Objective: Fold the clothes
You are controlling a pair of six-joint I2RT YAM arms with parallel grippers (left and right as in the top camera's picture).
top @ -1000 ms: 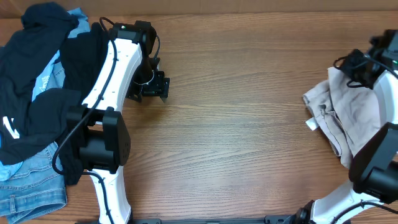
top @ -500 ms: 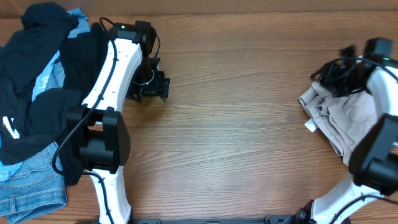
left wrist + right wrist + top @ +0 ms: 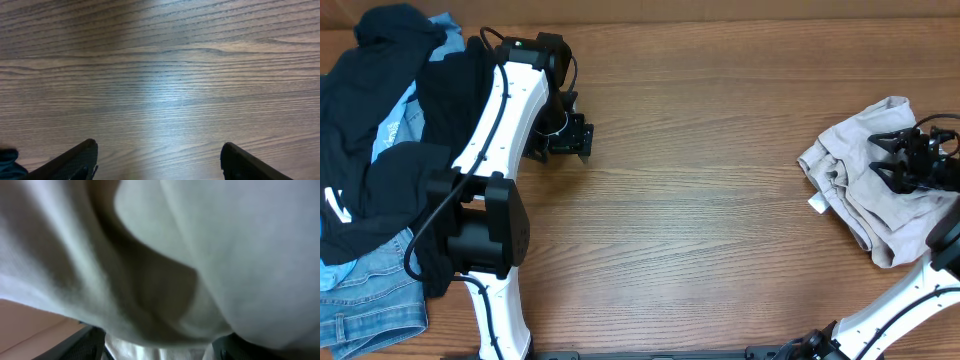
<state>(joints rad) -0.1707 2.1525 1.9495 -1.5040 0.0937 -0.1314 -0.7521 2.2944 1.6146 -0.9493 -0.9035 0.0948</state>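
Nearest, the right hand [image 3: 885, 158] has dropped from the far edge onto the middle of the beige shorts [image 3: 845, 170], fingers spread and cloth crowding them, so folding looks barely begun. Farther off, the left hand [image 3: 575, 138] hovers with fingers apart over the bare table [image 3: 700, 220], beside the black garments [image 3: 380, 130].

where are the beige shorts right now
In the overhead view the beige shorts lie crumpled at the table's right side, beneath the right gripper, far across from the pile of dark clothes on the left.
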